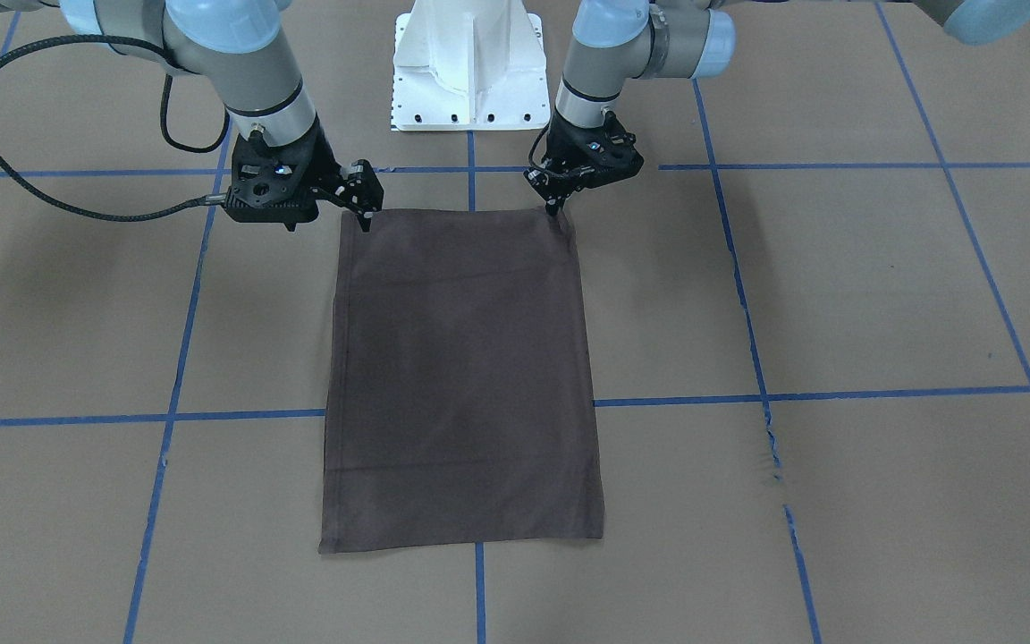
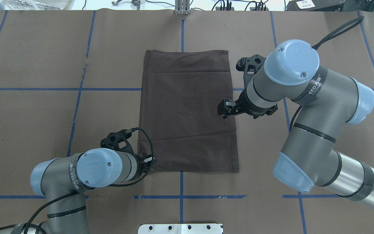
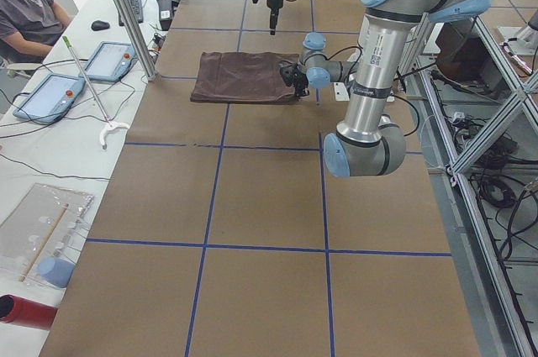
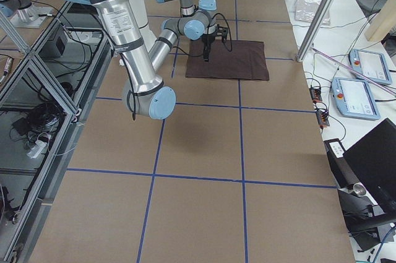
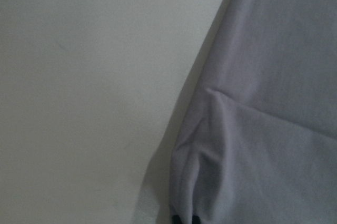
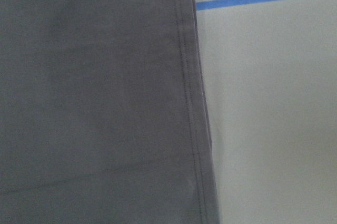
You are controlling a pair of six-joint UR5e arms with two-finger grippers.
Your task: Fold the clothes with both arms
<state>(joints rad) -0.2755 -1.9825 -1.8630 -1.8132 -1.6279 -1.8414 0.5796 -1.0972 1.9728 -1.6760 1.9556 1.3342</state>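
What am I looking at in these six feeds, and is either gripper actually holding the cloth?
These are two jointed robot arms by a white pedestal, working over a brown table marked with blue tape. One camera faces the robot, one looks down from behind it, two sit at the table ends, and one rides each wrist. On the table lies a dark rectangular cloth, spread out flat. The left gripper is down at a robot-side corner. Its wrist view shows fabric puckered into the fingertips, so it seems pinched. The right gripper hangs above the opposite long edge, holding nothing; it is open.
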